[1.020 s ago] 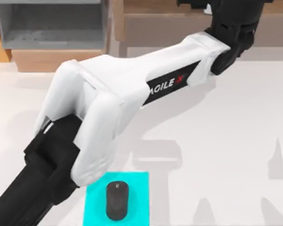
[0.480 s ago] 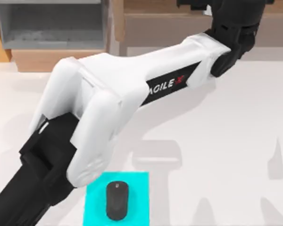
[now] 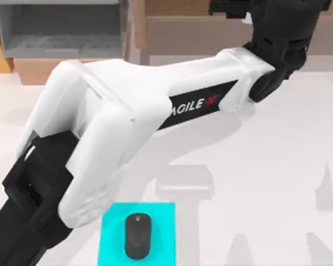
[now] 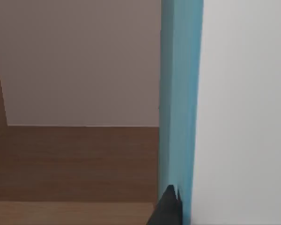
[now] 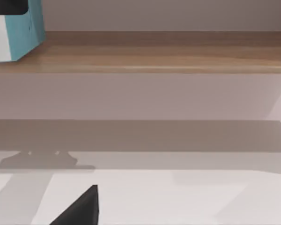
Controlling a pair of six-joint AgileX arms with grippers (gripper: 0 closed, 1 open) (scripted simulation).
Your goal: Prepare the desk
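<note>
The desk is a broad white tabletop. My left arm stretches from the lower left of the top view to the wooden shelf unit at the back, where its black left gripper hangs. The left wrist view has a dark fingertip against the teal edge of a teal-and-white block. In the right wrist view that block stands on the wooden shelf board with the left gripper on top of it. A dark part of my right gripper is low over the desk.
A cyan pad lies near the front edge with a black mouse on it. A grey-lined shelf compartment stands at the back left. The left arm's white links span much of the desk's middle.
The left arm's elbow and lower links have swung toward the left, and its wrist has edged right and away from the shelf. The mouse and pad have not moved.
</note>
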